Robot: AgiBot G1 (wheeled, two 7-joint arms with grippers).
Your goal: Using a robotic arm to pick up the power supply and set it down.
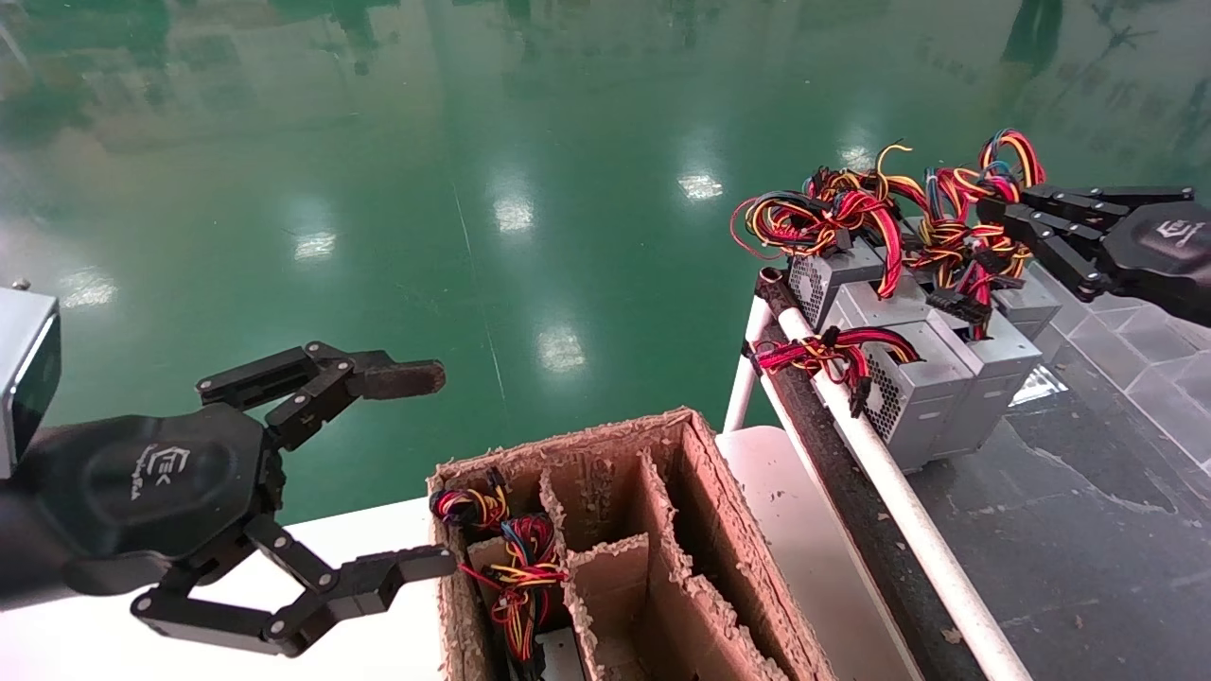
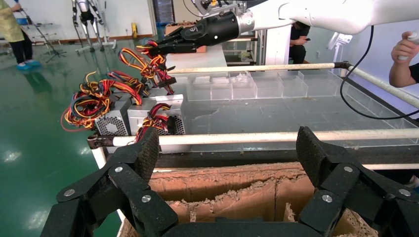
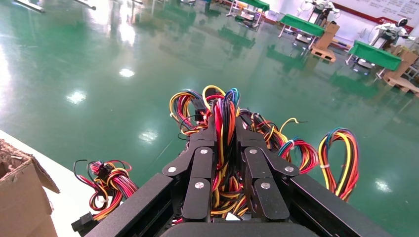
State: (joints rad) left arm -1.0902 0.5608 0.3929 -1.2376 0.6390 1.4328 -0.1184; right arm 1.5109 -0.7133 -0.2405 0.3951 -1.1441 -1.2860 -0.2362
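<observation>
Several grey power supplies (image 1: 913,383) stand in a row on the dark bench behind a white rail, each with red, yellow and black wires. My right gripper (image 1: 993,216) is shut on the upright wire bundle (image 3: 223,123) of a power supply near the back of the row; its fingers (image 3: 200,163) press the wires from both sides. The left wrist view shows the same grip (image 2: 163,47) above the boxes (image 2: 148,107). I cannot tell which box the bundle belongs to. My left gripper (image 1: 426,473) hangs open and holds nothing over the brown cardboard divider box (image 1: 568,445).
One compartment of the divider box (image 2: 222,182) holds wire bundles (image 1: 511,567). A white rail (image 1: 889,492) edges the bench, and clear plastic trays (image 2: 257,86) line its far side. A person's hand (image 2: 406,49) is at the edge. The white table (image 1: 378,539) carries the box.
</observation>
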